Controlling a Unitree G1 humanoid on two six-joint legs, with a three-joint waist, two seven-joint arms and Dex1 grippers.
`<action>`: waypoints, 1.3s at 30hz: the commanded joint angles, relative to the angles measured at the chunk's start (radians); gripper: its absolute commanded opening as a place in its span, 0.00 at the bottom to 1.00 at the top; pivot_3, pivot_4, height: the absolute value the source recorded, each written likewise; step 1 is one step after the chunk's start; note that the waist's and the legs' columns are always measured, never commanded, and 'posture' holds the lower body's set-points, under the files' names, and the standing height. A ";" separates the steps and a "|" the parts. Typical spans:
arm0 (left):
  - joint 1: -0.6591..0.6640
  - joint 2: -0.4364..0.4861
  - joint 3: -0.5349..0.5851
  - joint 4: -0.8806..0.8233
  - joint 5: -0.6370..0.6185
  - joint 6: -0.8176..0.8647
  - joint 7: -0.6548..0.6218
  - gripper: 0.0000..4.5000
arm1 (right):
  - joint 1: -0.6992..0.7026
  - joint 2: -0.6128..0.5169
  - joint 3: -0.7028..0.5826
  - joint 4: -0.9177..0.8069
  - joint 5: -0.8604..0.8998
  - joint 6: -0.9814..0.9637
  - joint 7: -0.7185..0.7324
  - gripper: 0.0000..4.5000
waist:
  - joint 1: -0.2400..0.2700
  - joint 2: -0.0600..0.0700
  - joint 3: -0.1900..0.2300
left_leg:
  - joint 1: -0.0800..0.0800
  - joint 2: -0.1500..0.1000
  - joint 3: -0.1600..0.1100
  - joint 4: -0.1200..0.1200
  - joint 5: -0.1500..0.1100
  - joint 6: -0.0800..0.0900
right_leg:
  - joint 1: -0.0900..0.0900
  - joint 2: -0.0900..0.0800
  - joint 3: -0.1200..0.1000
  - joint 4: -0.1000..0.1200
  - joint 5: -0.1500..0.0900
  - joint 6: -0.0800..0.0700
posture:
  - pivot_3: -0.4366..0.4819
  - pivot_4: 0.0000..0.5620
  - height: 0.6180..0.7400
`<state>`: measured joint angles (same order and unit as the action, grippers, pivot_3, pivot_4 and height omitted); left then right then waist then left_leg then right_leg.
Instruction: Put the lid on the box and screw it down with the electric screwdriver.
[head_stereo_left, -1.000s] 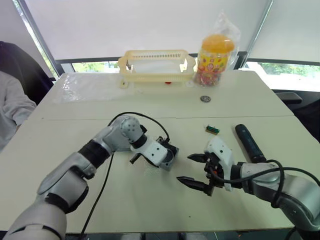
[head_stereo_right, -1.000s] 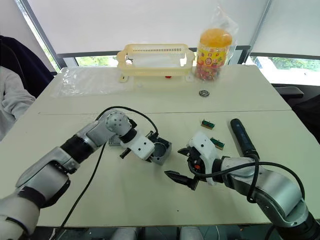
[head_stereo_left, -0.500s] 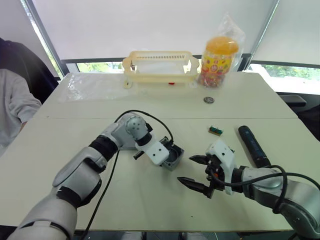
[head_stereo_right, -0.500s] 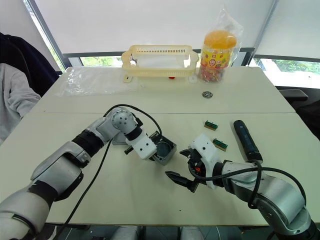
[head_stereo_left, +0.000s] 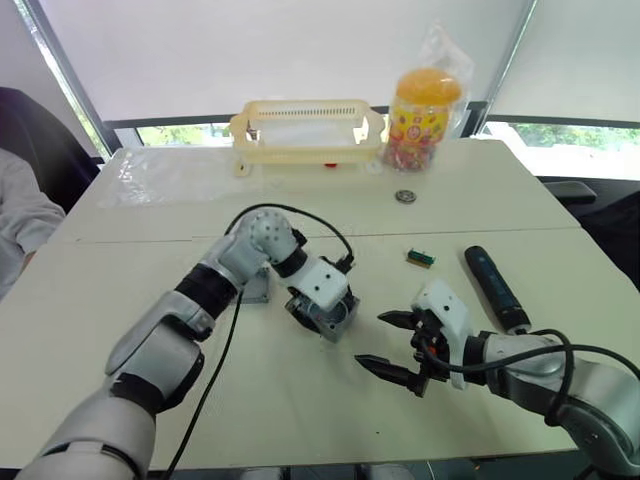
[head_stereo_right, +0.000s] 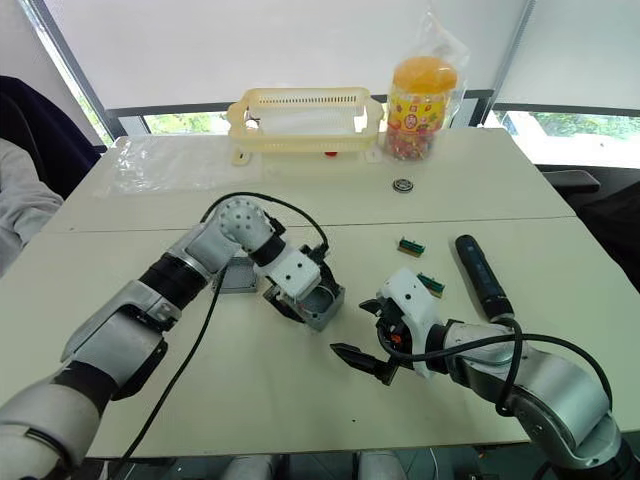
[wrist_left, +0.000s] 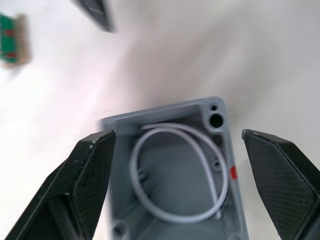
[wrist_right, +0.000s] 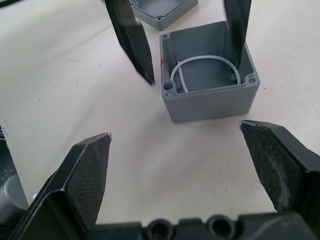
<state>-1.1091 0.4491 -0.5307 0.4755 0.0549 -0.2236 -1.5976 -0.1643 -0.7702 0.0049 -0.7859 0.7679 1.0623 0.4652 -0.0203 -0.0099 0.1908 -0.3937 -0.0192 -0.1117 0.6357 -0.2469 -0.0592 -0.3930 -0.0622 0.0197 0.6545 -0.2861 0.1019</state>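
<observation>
Grey box (head_stereo_right: 312, 302) upright on table (head_stereo_right: 250, 390), left gripper (head_stereo_right: 290, 300) spread wide astride it, not gripping. Lid (head_stereo_right: 237, 274) just beside. Right gripper (head_stereo_right: 372, 335) wide, empty. Electric screwdriver (head_stereo_right: 482, 278) lies apart.

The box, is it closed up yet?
Not yet. The box stands open, with a white wire loop inside. The left hand is open around it, not gripping. The lid lies on the table beside it. The electric screwdriver lies untouched; the right hand is open. Lidding and screwing remain.
</observation>
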 joint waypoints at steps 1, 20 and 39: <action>-0.067 0.101 0.118 -0.126 -0.149 0.250 -0.017 0.95 | -0.037 -0.003 -0.055 -0.005 0.039 -0.009 0.023 1.00 | -0.002 0.000 0.000 | 0.000 0.000 0.000 -0.001 0.000 0.000 | 0.000 0.000 0.000 0.000 0.000 0.000 | 0.48 0.27 1.00; 0.163 0.251 0.633 -0.451 -0.112 1.793 0.863 0.95 | -0.490 -0.048 0.074 0.226 0.047 -0.122 0.326 1.00 | -0.019 -0.003 0.002 | 0.000 0.000 0.000 -0.003 0.000 0.000 | -0.003 -0.001 0.000 0.002 0.000 0.000 | 0.48 0.27 1.00; 0.349 0.015 0.749 -0.411 -0.179 1.735 1.182 0.95 | -0.433 -0.008 0.176 0.220 -0.127 -0.218 0.379 1.00 | 0.000 -0.003 0.002 | 0.001 -0.001 0.001 -0.003 0.002 -0.004 | -0.005 -0.002 0.001 0.006 0.000 0.000 | 0.48 0.27 1.00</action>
<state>-0.7426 0.4635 0.2197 0.0464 -0.1188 1.5340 -0.4330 -0.5964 -0.7884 0.2190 -0.5234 0.6331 0.8452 0.8541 -0.0201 -0.0131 0.1929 -0.3931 -0.0198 -0.1111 0.6325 -0.2452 -0.0628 -0.3978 -0.0642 0.0207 0.6601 -0.2860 0.1020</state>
